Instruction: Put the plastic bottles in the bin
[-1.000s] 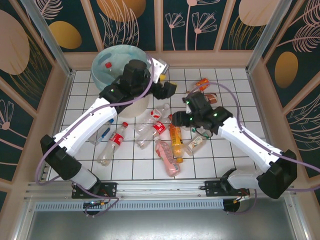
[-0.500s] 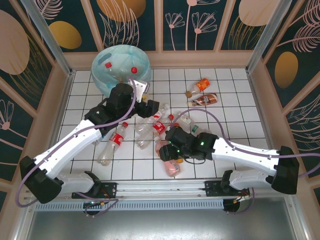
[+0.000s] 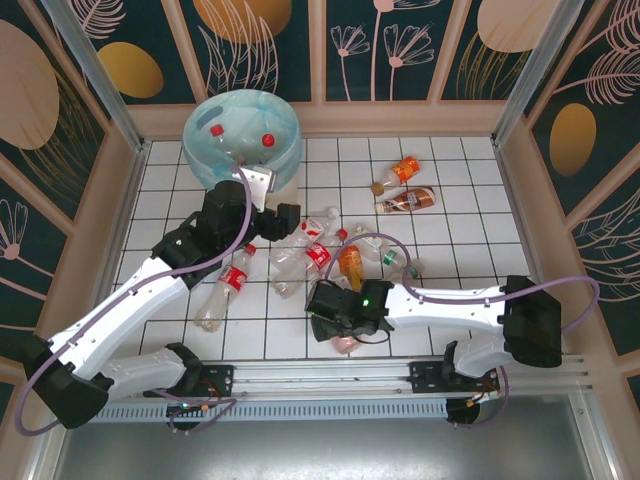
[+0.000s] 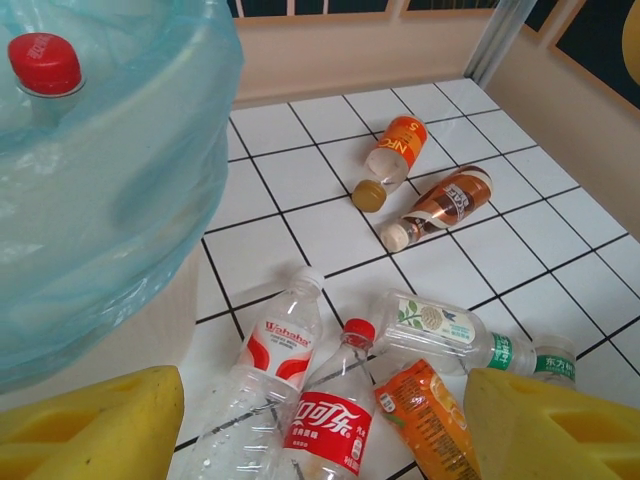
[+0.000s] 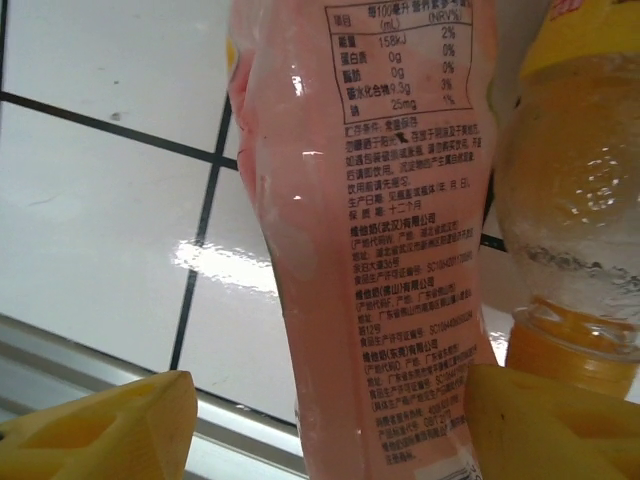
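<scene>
Fingers apart, the right end effector (image 5: pixel 325 425) straddles the pink plastic bottle (image 5: pixel 370 250), poised to clamp; the left end effector (image 4: pixel 320 430) hangs apart and empty near the bag-lined round bin (image 4: pixel 110 200).

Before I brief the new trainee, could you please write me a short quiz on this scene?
1. True or false: the right gripper, open, straddles the pink bottle.
2. How many red caps show inside the bin? A one, B two, C four.
3. Which gripper is nearer the bin?
Key: 1 true; 2 B; 3 the left gripper.
</scene>
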